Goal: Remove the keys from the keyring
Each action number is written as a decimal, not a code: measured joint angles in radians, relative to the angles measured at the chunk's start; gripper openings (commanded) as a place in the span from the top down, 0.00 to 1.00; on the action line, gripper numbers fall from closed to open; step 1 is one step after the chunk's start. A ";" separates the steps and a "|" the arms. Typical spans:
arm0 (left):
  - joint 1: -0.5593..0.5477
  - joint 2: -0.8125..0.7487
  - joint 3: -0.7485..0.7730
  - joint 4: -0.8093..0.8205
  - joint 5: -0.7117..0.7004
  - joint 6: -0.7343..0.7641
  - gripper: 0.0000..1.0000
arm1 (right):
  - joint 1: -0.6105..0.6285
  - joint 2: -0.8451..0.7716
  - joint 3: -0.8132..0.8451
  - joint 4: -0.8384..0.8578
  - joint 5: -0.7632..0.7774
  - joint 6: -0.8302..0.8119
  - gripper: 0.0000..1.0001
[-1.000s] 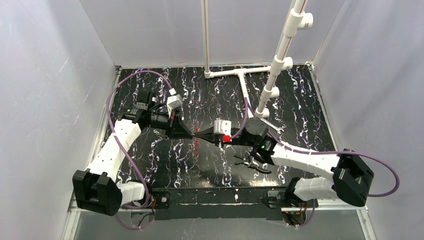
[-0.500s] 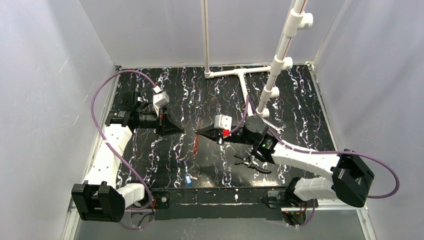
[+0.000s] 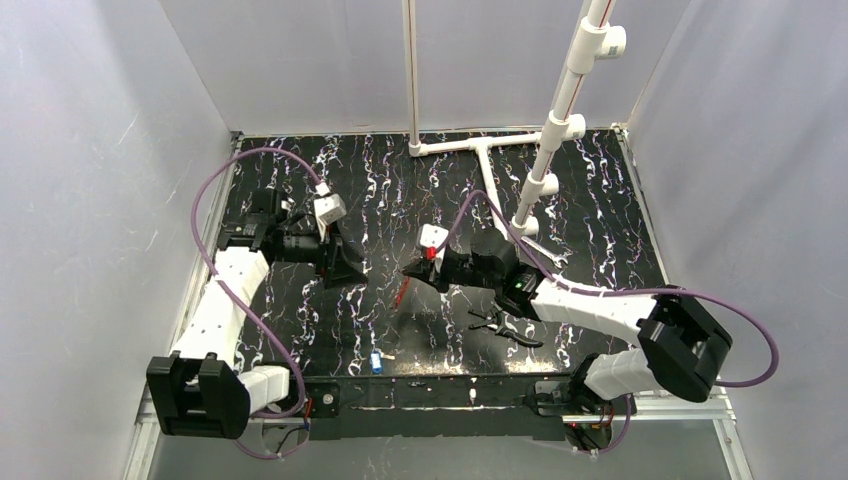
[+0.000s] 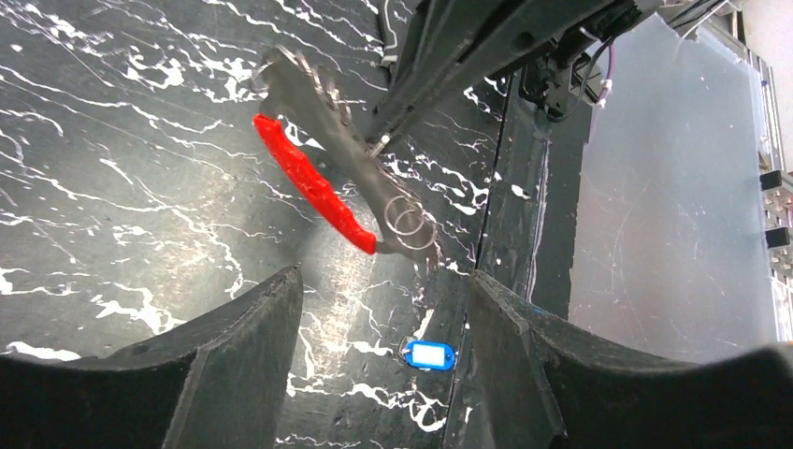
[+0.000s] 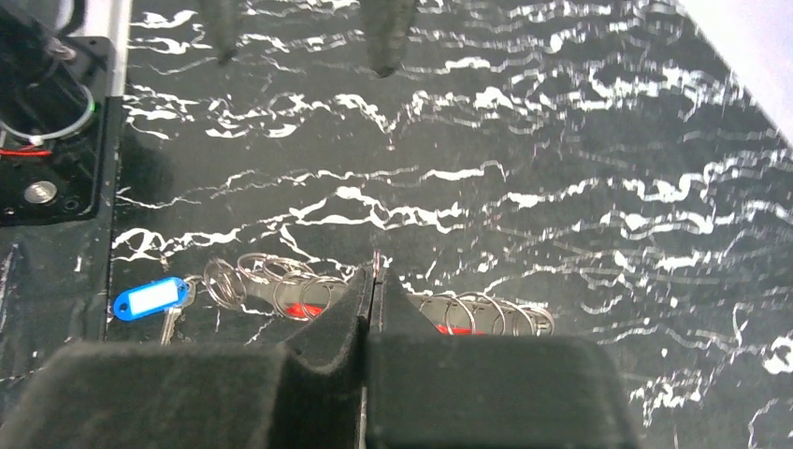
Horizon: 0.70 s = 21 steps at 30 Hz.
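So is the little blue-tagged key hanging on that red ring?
No, the blue-tagged key lies by itself on the table, clearly apart from the red keyring.

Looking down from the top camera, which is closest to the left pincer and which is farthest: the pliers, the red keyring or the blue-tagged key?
From the left pincer:
1. Keyring, just to its right, in the middle.
2. Blue-tagged key, lying at the near edge.
3. Pliers, well off to the right, toward the front.
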 measured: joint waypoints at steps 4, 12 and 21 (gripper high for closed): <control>-0.071 -0.054 -0.124 0.168 -0.071 -0.138 0.35 | -0.002 0.031 0.002 -0.019 0.050 0.051 0.99; -0.301 -0.095 -0.246 0.487 -0.329 -0.380 0.35 | -0.002 0.067 0.017 -0.016 0.085 0.139 0.99; -0.330 0.074 -0.244 0.624 -0.491 -0.479 0.63 | -0.002 0.068 0.037 -0.007 0.084 0.177 0.99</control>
